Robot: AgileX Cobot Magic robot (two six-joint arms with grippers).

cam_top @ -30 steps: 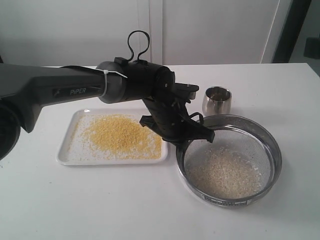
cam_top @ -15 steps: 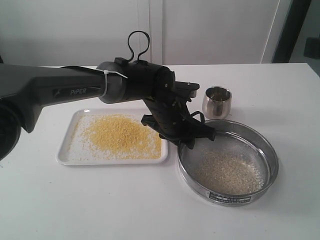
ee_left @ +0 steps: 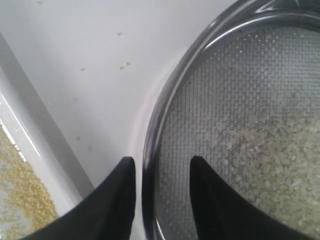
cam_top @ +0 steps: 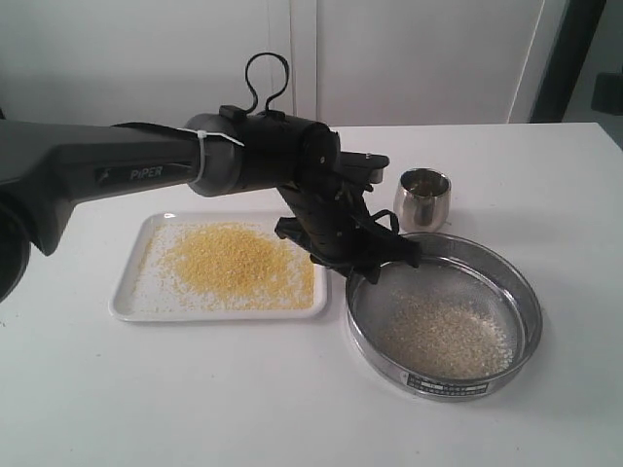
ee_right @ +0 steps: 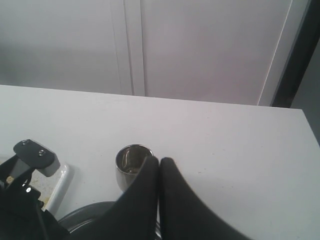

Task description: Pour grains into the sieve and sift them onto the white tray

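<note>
**Q:** While the sieve [cam_top: 448,386] sits flat on the desk [cam_top: 195,409] just right of the white tray [cam_top: 195,312], what is the left pincer [ee_left: 162,158] doing?

**A:** It stands open at the sieve's rim on the side nearest the tray. One finger is outside the steel wall and one is inside over the mesh, and neither clamps it. That straddle suits lifting the sieve by its rim.

**Q:** Where are the grains?

**A:** They are split in two. Fine golden grains [cam_top: 234,261] lie heaped on the tray. Coarse pale grains [cam_top: 443,336] rest on the mesh inside the sieve. That looks like sifting largely done, with the fine part through and the coarse part caught.

**Q:** And the other arm?

**A:** The right pincer [ee_right: 159,159] is closed on nothing and held high, clear of the work. A small steel cup [cam_top: 421,197] stands upright just behind the sieve, out of the way; I cannot tell whether anything is left inside it.
</note>
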